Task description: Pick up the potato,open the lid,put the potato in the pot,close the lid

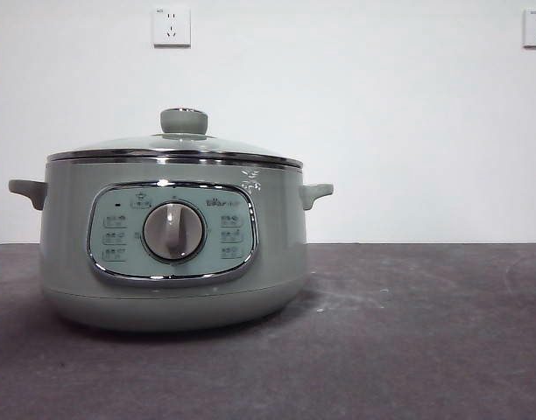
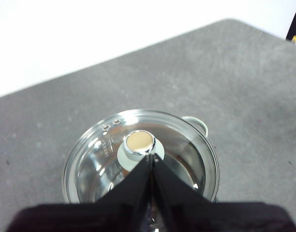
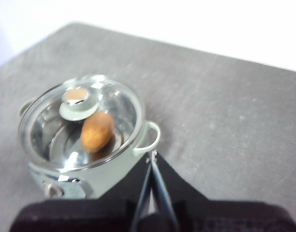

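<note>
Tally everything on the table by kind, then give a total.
Pot: 1
Lid: 1, sitting on the pot
Potato: 1, seen through the glass, inside the pot
Total: 3

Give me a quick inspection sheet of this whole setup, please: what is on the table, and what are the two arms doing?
Surface: dark grey table, faint pale scuffs.
Job's things: lid sits shut on the pot; potato lies inside, seen through the glass.
Clutter: nothing seen.
Grippers: left gripper above the lid's knob, fingers together, holding nothing; right gripper above the table beside the pot's handle, fingers together, holding nothing.
Cables: nothing seen.
Surroundings: white wall with two sockets.
</note>
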